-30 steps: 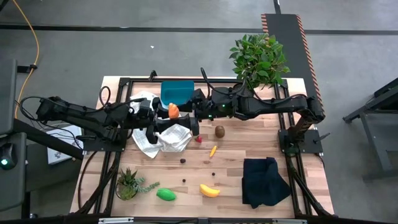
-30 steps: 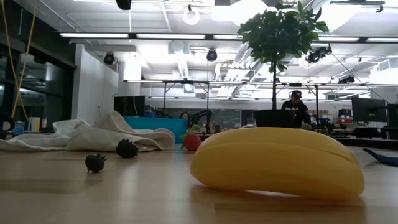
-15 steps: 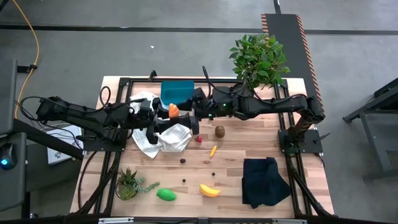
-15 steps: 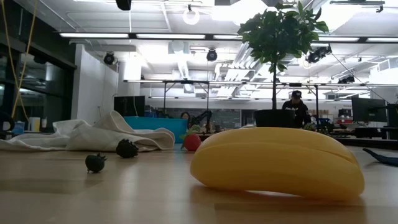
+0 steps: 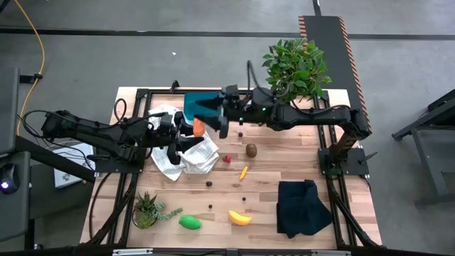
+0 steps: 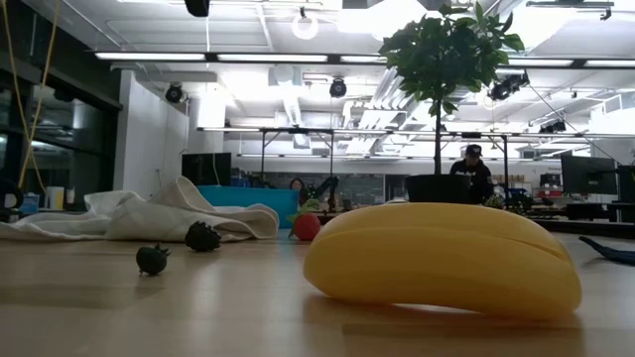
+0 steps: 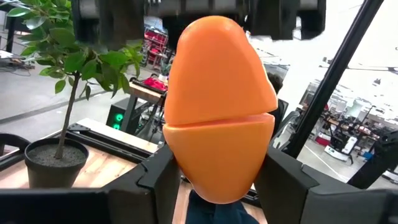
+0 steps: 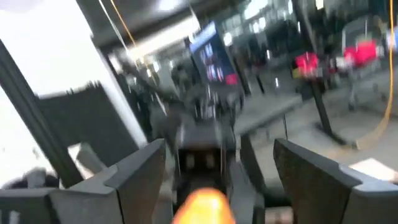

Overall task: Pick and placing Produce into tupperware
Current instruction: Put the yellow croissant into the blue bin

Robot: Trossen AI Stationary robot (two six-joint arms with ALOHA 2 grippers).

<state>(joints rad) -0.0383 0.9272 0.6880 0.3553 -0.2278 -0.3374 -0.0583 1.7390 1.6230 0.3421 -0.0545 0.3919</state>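
Observation:
My left gripper (image 5: 192, 131) is shut on an orange, egg-shaped produce piece (image 5: 198, 126) above the white checked cloth (image 5: 190, 159). My right gripper (image 5: 215, 116) stands open just right of the piece, beside the teal tupperware (image 5: 201, 104) at the far side. The right wrist view shows the piece (image 8: 202, 208) low between the spread fingers, apart from them. On the table lie a banana (image 5: 239, 217), a green oval (image 5: 189, 222), a kiwi (image 5: 251, 149), a strawberry (image 5: 227, 159) and dark berries (image 5: 209, 183). My left gripper pinches the orange piece's near half (image 7: 186, 168) between its two fingers (image 7: 160, 180), one on each side. The fingers come about level from the table's left. The piece juts out past the fingertips, lifted clear of the cloth and the table.
A leafy bush (image 5: 295, 65) stands at the far right corner, a small spiky plant (image 5: 146, 209) at the near left, and a black cloth (image 5: 303, 207) lies at the near right. In the low view the banana (image 6: 444, 260) fills the foreground.
My right gripper has drawn away from the orange piece, going up and toward the table's far edge while tipping its fingers upward, and stays open. The orange piece has kept its place in my left gripper.

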